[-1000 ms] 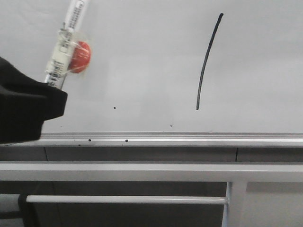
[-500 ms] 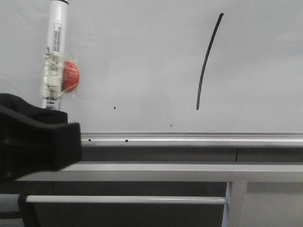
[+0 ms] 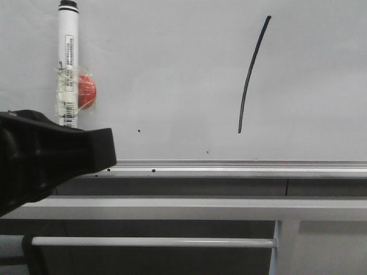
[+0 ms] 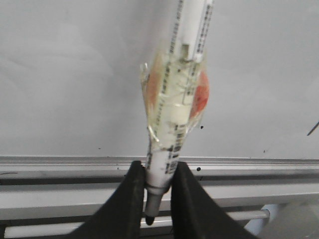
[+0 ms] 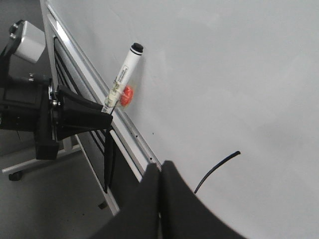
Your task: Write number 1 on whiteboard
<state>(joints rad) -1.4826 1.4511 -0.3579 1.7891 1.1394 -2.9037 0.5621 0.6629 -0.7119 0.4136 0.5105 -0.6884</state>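
The whiteboard fills the front view. The number 1 is a thin black stroke leaning right on its right half; it also shows in the right wrist view. My left gripper is at the lower left, shut on a white marker pen that stands upright in front of the board's left part. A red round piece is taped to the pen. In the left wrist view the fingers clamp the pen's lower end. My right gripper is shut and empty, near the stroke.
The board's silver bottom rail runs across the view, with grey horizontal bars and a thin rod below. Tiny black dots mark the board. A stand's foot and the floor show in the right wrist view.
My left gripper has moved right and down with the pen. The pen has swung from leaning right to upright. The stroke is unchanged.
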